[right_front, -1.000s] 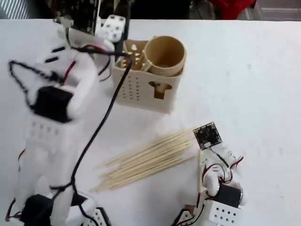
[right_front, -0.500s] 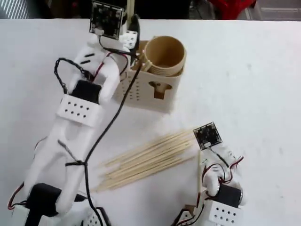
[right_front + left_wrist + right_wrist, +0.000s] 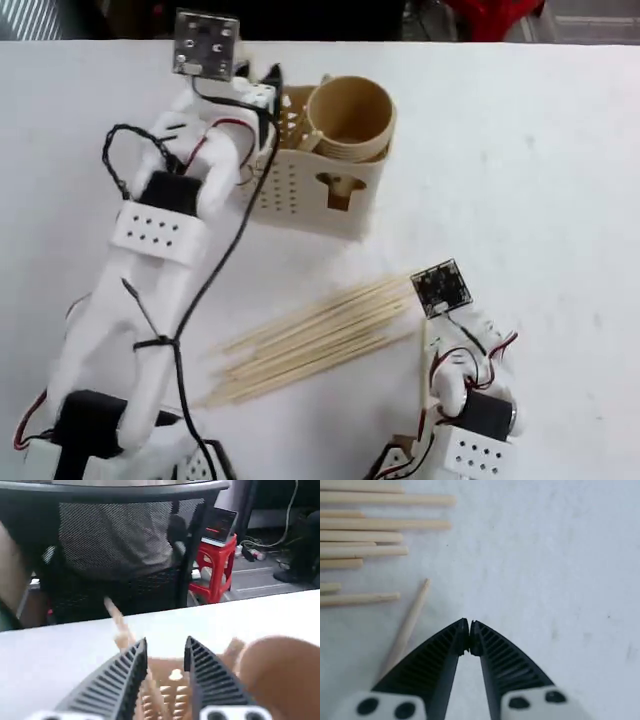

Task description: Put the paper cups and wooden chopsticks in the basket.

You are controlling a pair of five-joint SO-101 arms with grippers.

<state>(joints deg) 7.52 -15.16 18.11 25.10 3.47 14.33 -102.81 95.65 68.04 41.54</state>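
Pale wooden chopsticks (image 3: 310, 340) lie fanned on the white table (image 3: 540, 180), near the cream perforated plastic basket (image 3: 300, 195) that holds the stacked tan paper cups (image 3: 350, 115). The left gripper (image 3: 165, 647), carrying a stick upright a moment ago, now hangs parted over the basket, so one stick was likely delivered. The right gripper (image 3: 469, 632) rests clenched and empty beside the pile.

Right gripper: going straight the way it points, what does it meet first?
Probably bare table. The right gripper, shut, points past the chopsticks, which lie off to one side. Depth unclear.
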